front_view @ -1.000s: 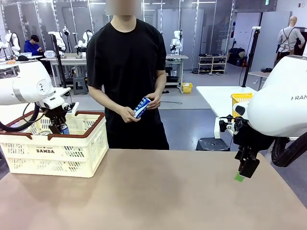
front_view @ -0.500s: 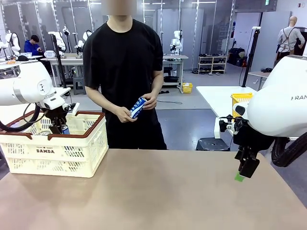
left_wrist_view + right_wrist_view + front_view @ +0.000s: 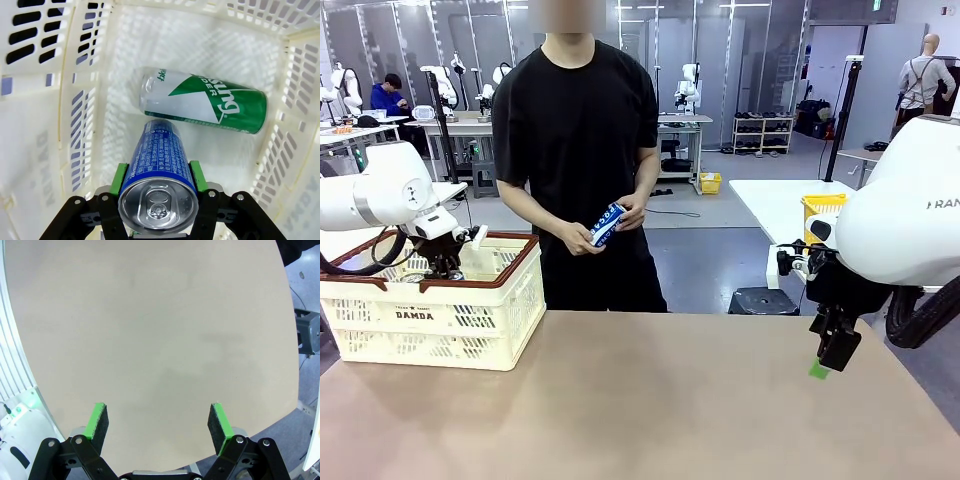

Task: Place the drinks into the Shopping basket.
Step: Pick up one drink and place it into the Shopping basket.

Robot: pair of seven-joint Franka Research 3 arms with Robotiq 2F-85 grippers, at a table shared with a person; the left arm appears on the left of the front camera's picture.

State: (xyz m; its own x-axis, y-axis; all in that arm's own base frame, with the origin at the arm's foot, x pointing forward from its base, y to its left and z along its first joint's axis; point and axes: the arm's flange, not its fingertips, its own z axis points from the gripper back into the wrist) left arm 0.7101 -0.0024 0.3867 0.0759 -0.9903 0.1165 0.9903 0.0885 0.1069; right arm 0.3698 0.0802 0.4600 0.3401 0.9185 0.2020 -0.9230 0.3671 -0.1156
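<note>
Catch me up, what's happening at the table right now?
The left pincer is shut on a blue can and holds it down inside the cream Shopping basket, just above a green can lying on its side on the basket floor. The right pincer hangs open over bare table. Across the table, a person's hands hold another blue and white can.

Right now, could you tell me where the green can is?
The green can lies on its side on the basket floor in the left wrist view, just beyond the blue can held in the left gripper.
</note>
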